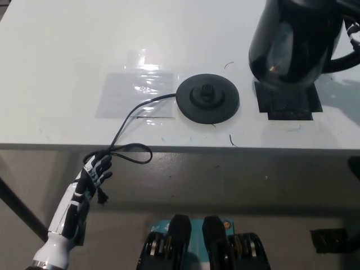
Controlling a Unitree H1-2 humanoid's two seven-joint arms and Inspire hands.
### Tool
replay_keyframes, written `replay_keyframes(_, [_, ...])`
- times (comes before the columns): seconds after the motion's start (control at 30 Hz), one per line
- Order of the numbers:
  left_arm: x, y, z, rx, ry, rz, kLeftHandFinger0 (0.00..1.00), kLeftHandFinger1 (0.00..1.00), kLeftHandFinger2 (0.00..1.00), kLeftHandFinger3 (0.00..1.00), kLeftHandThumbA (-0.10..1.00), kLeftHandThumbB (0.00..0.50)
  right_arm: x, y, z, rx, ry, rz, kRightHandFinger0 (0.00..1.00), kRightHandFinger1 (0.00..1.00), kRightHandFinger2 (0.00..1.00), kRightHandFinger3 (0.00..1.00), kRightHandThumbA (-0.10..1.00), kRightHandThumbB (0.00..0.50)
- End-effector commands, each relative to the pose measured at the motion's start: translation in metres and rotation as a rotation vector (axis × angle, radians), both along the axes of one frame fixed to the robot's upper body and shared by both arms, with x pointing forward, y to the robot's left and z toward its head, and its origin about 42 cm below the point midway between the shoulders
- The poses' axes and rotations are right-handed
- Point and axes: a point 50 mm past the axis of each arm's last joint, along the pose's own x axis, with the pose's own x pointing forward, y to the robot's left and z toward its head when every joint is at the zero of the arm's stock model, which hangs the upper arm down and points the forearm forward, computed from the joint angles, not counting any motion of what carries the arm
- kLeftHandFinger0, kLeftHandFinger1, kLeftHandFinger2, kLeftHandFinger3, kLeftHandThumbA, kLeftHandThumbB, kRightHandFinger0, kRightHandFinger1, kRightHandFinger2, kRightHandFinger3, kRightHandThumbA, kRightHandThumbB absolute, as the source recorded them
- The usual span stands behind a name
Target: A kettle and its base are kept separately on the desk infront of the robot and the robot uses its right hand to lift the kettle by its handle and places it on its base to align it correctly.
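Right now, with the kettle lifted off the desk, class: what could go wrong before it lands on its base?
1. The kettle hangs to the right of the base, above a black tape mark. If lowered off-centre, it may miss the base's raised middle and sit tilted.
2. The right hand is mostly out of frame, so its grip on the handle cannot be checked; the kettle might swing.
3. The cord loops off the desk edge near the resting left hand; a snag could shift the base.
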Motion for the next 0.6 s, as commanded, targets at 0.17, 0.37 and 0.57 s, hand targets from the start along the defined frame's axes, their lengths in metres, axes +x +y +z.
replay_keyframes(0.17, [0.002,0.005,0.011,0.003,-0.06,-0.01,1.0,1.0,1.0,1.0,1.0,0.086,0.012,0.026,0.085,0.002,-0.215,0.036,0.0,0.26,0.62,0.44,-0.1,0.142])
replay_keyframes(0.37, [0.002,0.006,0.011,0.017,-0.064,-0.008,1.0,1.0,1.0,1.0,1.0,0.078,0.028,0.048,0.091,0.001,-0.198,0.077,0.0,0.3,0.59,0.44,-0.1,0.161])
replay_keyframes(0.57, [0.003,0.005,0.012,0.01,-0.057,-0.009,1.0,1.0,1.0,1.0,1.0,0.092,0.035,0.078,0.1,0.01,-0.185,0.114,0.0,0.29,0.6,0.39,-0.1,0.178])
